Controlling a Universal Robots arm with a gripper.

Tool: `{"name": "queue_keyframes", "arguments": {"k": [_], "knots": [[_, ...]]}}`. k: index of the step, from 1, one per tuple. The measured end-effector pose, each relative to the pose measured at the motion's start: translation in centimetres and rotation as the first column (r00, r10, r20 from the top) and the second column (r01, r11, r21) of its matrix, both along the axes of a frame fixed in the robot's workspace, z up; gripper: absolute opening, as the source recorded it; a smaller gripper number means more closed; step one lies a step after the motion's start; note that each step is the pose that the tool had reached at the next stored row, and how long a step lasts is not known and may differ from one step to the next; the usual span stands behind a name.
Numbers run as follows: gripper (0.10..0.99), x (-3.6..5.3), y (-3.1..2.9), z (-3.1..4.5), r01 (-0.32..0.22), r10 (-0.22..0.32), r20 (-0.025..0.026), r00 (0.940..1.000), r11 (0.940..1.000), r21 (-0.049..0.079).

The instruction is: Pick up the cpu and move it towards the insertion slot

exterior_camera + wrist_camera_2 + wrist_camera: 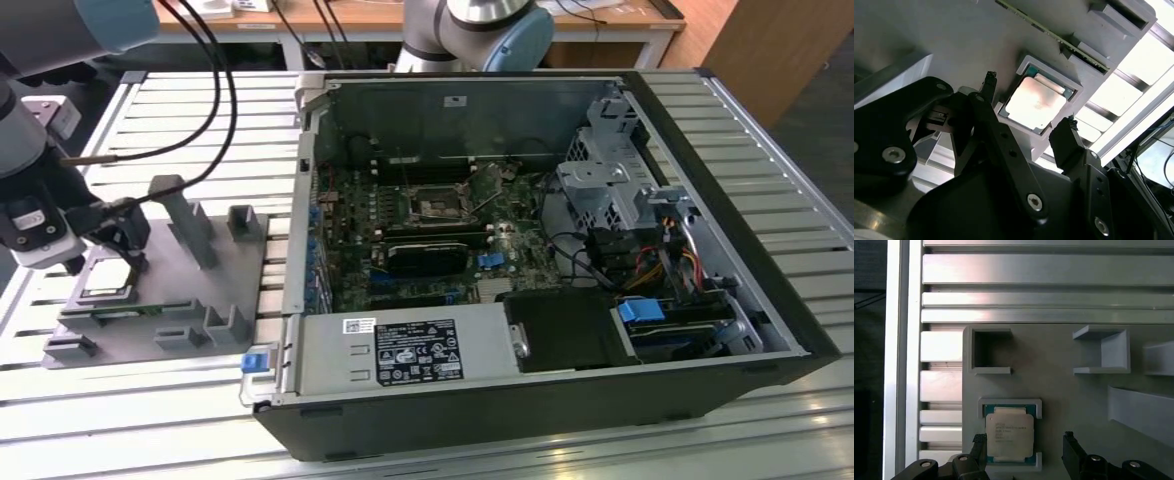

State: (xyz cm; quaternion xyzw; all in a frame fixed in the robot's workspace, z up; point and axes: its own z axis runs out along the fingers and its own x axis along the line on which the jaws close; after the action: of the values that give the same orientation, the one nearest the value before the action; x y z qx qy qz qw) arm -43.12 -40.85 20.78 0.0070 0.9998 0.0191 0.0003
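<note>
The cpu (108, 282) is a flat square chip with a silvery top. It lies in a shallow framed pocket of the grey holder plate (200, 290) on the exterior view's left. My gripper (120, 245) hangs just over it and is open. In both wrist views one black fingertip (989, 80) stands on each side of the cpu (1033, 102), apart from its edges. The cpu (1009, 434) sits between the fingers (1070, 440), with nothing held. The insertion slot (438, 207) is the square metal-framed socket on the motherboard, inside the open computer case.
The open black computer case (721, 300) fills the middle and the exterior view's right. A narrow green strip board (127, 310) stands in the holder near the cpu. Upright grey posts (180, 215) rise from the plate. Black cables (220, 80) hang above. Below lies a slatted metal table (134, 400).
</note>
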Motion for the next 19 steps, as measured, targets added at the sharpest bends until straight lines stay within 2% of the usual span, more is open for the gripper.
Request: {"name": "queue_keyframes", "arguments": {"k": [9,19], "knots": [[0.706,-0.15,0.00,-0.81,0.000,0.000,-0.0001,1.0000,1.0000,0.000],[0.706,-0.81,0.00,-1.79,0.000,0.000,0.0001,1.0000,1.0000,0.000]]}}
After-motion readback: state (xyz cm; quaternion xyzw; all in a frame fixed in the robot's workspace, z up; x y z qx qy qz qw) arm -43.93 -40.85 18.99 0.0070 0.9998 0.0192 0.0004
